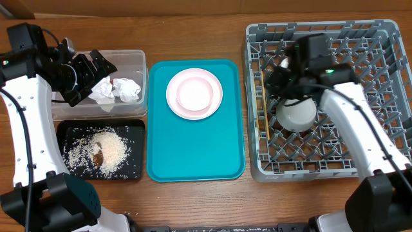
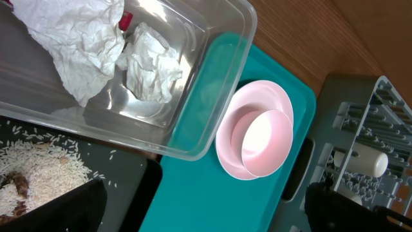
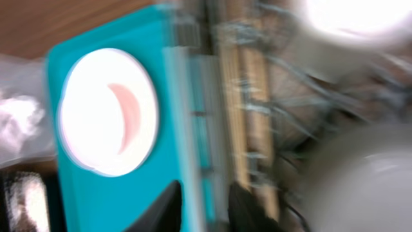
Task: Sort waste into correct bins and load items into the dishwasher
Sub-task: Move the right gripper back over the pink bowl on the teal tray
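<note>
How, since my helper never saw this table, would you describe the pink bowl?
Find the teal serving tray mid-table. On its far half sits a pale pink plate, with the pink bowl on it. The grey-white bowl, the only other, is in the dish rack.

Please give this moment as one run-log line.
left pincer open over clear tub | right pincer open over dish rack | napkins in tub | rice in black tray | pink bowl on pink plate

Warm brown wood-grain tabletop (image 1: 193, 200) under soft, even indoor light
</note>
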You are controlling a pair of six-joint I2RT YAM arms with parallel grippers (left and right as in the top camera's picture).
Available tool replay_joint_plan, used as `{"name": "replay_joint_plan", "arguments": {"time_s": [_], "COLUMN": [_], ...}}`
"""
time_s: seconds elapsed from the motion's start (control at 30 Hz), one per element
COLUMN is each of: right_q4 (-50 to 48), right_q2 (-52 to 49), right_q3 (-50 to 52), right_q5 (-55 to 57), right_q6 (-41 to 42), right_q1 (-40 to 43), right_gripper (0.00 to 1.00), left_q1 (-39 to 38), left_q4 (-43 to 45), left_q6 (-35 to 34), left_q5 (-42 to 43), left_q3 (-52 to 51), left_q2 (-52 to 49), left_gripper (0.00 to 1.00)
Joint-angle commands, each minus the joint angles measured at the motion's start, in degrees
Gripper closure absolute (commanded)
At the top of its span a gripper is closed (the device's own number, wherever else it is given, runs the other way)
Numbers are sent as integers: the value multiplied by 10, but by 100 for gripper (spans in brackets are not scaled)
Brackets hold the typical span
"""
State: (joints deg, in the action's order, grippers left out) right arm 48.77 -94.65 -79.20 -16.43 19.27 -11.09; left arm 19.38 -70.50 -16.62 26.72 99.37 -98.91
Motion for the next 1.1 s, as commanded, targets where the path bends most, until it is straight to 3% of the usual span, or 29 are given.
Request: {"name": "replay_joint_plan", "arguments": {"time_s": [0.0, 0.1, 0.43, 0.7, 1.07], "right_q4": [-38, -73, -151, -177, -203], "right_q2": [10, 9, -40, -106, -118], "right_q3": [-18, -18, -18, -18, -18], "right_q5": [-19, 10, 178, 209, 207], "right_q6": [-2, -2, -2, -19, -45], "right_q1": [-57, -108, -241, -253, -252], "right_gripper": [65, 58, 53, 49, 43], "left_q1": [-3, -3, -3, -3, -3], "left_q4": [1, 1, 1, 1, 1], "left_q6": [-8, -8, -8, -8, -8], "left_q5": [-3, -3, -3, -3, -3], "left_q3": [12, 12, 12, 12, 12], "left_q2": [-3, -3, -3, -3, -3], "left_gripper": [0, 0, 0, 0, 0]}}
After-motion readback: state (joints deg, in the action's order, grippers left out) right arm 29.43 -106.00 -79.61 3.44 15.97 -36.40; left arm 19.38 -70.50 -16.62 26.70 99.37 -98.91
